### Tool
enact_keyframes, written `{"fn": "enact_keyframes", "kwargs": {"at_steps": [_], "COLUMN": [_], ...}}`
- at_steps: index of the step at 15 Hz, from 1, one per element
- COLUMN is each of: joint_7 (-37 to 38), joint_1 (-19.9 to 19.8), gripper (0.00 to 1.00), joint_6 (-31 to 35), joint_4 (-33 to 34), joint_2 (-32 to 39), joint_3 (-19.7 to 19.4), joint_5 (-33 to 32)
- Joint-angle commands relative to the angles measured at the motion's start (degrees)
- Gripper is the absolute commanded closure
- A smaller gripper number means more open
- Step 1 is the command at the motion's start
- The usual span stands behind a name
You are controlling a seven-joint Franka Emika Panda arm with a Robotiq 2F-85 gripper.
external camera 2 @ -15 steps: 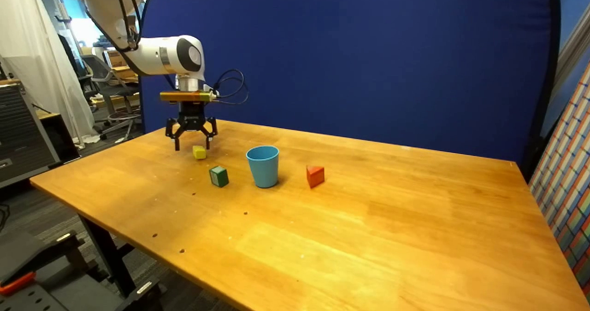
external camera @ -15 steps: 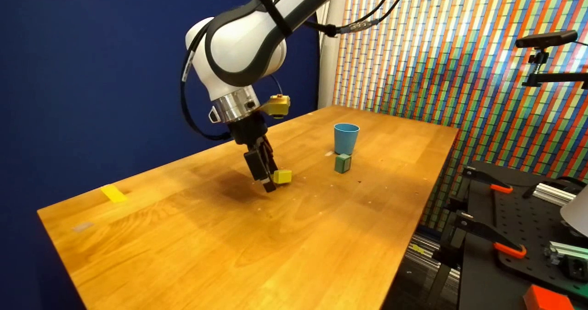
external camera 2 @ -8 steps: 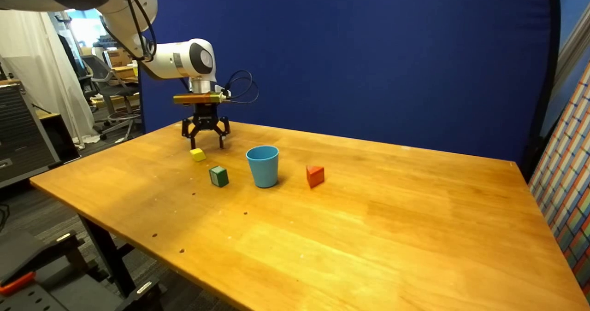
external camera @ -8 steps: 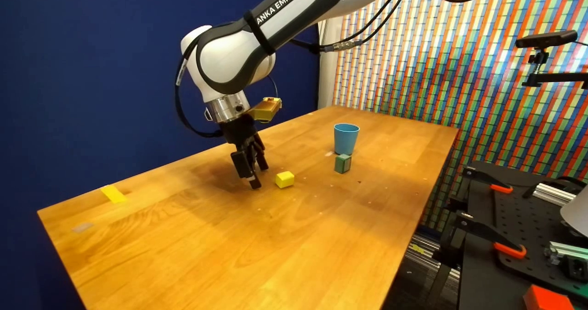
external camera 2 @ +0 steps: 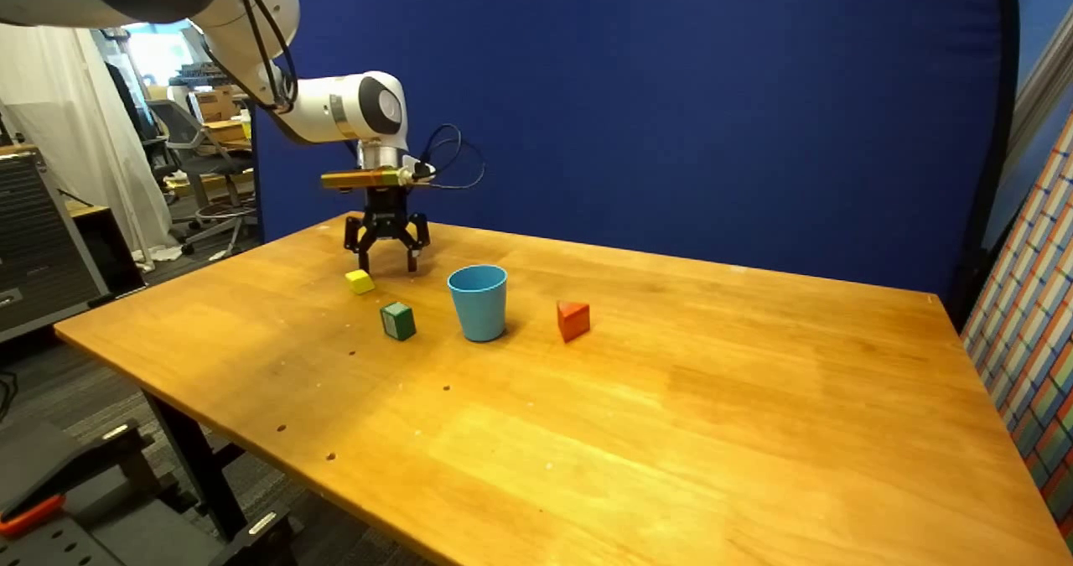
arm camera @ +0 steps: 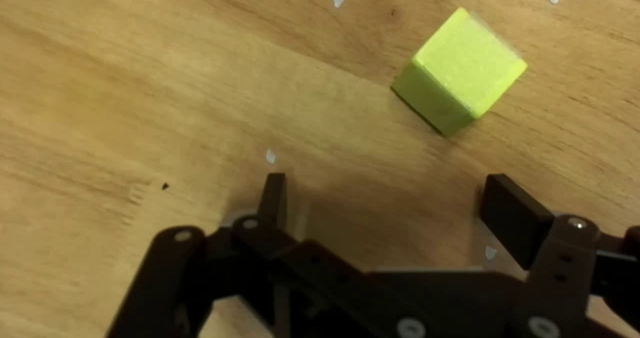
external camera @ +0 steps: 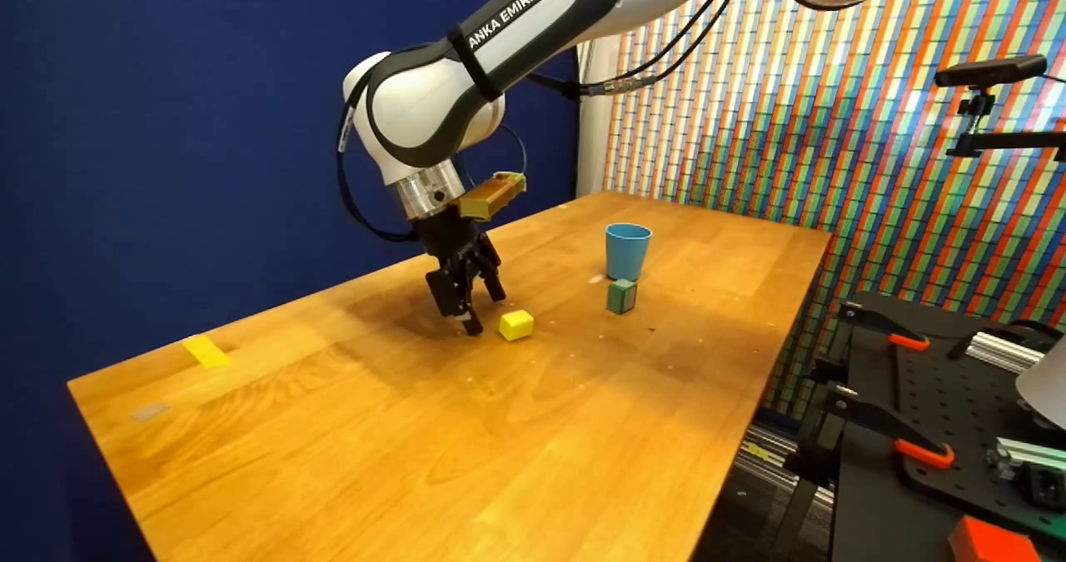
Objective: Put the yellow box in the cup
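The yellow box [external camera: 516,325] is a small yellow block resting on the table, also in an exterior view [external camera 2: 360,282]. In the wrist view the yellow box [arm camera: 462,72] lies ahead of the fingertips, toward the right finger, turned at an angle to the jaws. My gripper [external camera: 485,310] is open and empty, low over the table beside the block and apart from it. Its fingers stand wide apart in the wrist view [arm camera: 387,190] with bare wood between them. The teal-blue cup [external camera 2: 480,306] stands upright; it also shows in an exterior view [external camera: 627,254]. Its inside bottom is hidden.
A green cube [external camera 2: 398,321] stands near the cup, on the yellow box's side. A red-orange block [external camera 2: 573,321] lies on the cup's far side from the gripper. A flat yellow strip [external camera: 206,350] is stuck near a table edge. A blue backdrop [external camera 2: 654,113] stands behind the table.
My gripper has drawn back from beside the yellow box, then shifted sideways and tilted slightly. The yellow box has turned and shifted a little since one second ago. The cup has not moved.
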Motion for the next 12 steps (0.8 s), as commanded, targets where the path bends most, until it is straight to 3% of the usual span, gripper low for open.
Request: {"fn": "enact_keyframes", "kwargs": {"at_steps": [1, 6, 12], "joint_7": [4.30, 8.59, 14.26], "joint_1": [-0.57, -1.03, -2.81], "gripper": [0.00, 0.00, 0.00], "joint_6": [-0.79, 0.31, 2.90], "joint_4": [-2.36, -5.97, -15.22], "joint_2": [-1.08, -3.24, -8.11], "joint_3": [-0.20, -0.01, 0.02], "joint_5": [1.78, 3.10, 6.34]}}
